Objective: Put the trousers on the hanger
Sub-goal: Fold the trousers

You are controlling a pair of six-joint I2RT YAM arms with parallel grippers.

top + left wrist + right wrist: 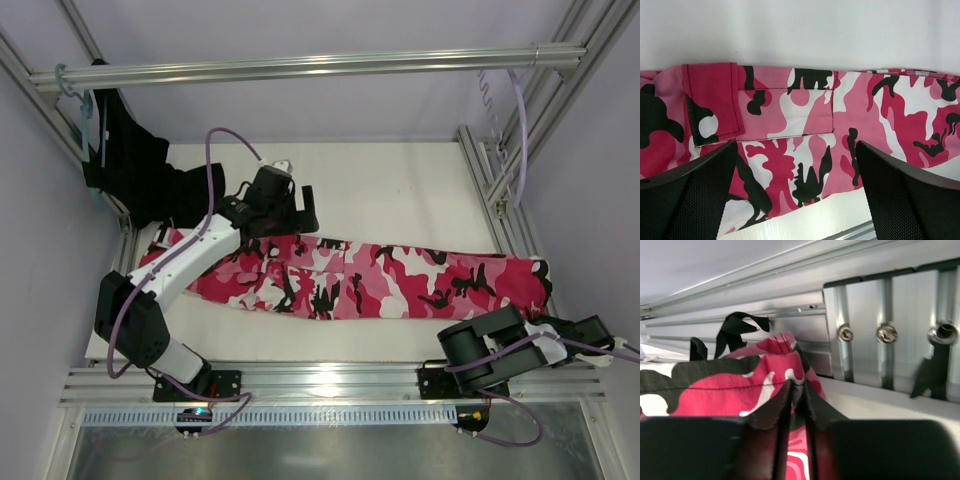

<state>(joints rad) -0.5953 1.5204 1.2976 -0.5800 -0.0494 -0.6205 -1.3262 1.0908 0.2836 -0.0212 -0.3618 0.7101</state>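
Right wrist view — we see the right gripper [799,390] pinching the trousers [715,385] at an edge; in the top view the left gripper [796,165] hangs spread over them.

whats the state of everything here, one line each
hanger: hanging from the top rail, with the black garment on it
trousers: flat along the table, not on the hanger
black garment: hanging at the rail's left end
left gripper: open, above the trousers
right gripper: shut on the trousers' end
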